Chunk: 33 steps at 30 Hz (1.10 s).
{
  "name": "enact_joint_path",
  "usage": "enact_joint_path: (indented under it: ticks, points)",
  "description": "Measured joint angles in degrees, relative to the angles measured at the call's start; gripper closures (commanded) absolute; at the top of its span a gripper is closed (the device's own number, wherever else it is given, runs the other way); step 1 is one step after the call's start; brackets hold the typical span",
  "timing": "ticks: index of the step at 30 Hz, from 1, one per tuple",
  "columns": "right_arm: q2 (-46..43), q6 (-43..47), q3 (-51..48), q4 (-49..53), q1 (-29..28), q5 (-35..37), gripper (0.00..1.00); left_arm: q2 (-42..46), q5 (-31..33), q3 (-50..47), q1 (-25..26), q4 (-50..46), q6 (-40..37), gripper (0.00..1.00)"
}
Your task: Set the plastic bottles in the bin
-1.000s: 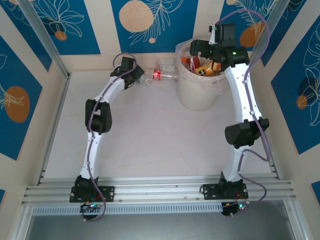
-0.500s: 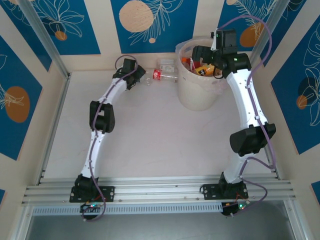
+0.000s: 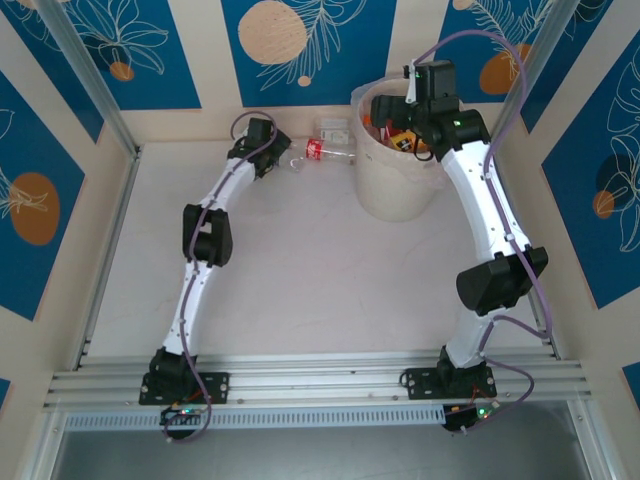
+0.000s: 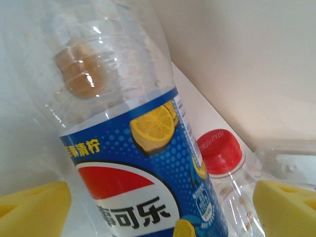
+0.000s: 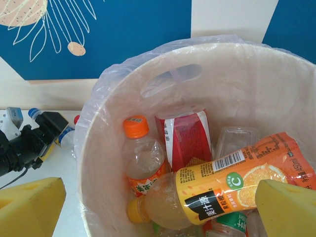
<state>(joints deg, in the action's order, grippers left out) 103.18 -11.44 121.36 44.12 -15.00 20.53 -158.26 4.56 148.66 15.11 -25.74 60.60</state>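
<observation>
- Bin (image 3: 395, 190) right of centre on the table (image 3: 300, 270), close to the back wall, lined with clear plastic
- Inside the bin, from the right wrist: orange-capped bottle (image 5: 142, 155) roughly upright, red and white container just beside it, orange-labelled bottle (image 5: 222, 190) lying across the front, green label (image 5: 228, 223) partly hidden underneath
- Above the bin's opening, right gripper (image 5: 158, 210) with yellow pads (image 5: 29, 207) spread wide and nothing pinched between them
- Low by the back wall, left of the bin, left gripper (image 4: 163, 212) with fingers (image 4: 286, 205) spread either side of a blue-labelled bottle (image 4: 148, 163)
- Clear gap between that bottle and the pad on the right of the wrist view; contact with the other pad impossible to tell
- Blue-labelled bottle outside the bin, clear body, lemon slices on the label
- Just behind it, red-capped bottle (image 4: 217, 150), on the table between the left gripper and the bin
- Clear plastic box (image 4: 289, 160) near the red cap, against the wall
</observation>
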Motion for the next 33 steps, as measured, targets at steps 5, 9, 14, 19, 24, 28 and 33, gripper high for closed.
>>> enact_joint_path:
  ticks: [5,9,14,19,24,28,33]
  points:
    - [-0.33,1.03,0.00,-0.04,-1.03,1.36,0.01,-1.01,1.77,0.55,0.07,-0.37,0.59,0.18]
    - [-0.94,1.77,-0.39,-0.59,-1.68,2.34,0.01,-1.36,3.04,1.07,0.15,-0.48,0.50,0.25]
    - [-2.86,2.16,-3.10,-1.73,-1.92,3.19,0.01,-1.86,3.43,1.16,0.35,-0.50,0.42,0.33]
    - [-3.65,2.36,-4.22,-2.89,-1.92,3.58,0.01,-2.08,4.00,1.40,0.52,-1.53,0.26,0.34]
    - [-4.00,2.34,-5.16,-3.30,-1.92,3.52,0.01,-0.39,5.16,-0.76,0.76,-3.96,-0.33,0.43]
    - [-4.70,2.29,-6.08,-3.45,-1.92,3.50,0.01,5.16,6.12,-8.76,0.83,-5.64,-1.53,0.45]
    - [-5.33,1.77,-6.43,-3.50,-1.92,3.04,0.01,13.42,7.15,-20.90,0.94,-5.73,-5.53,0.47]
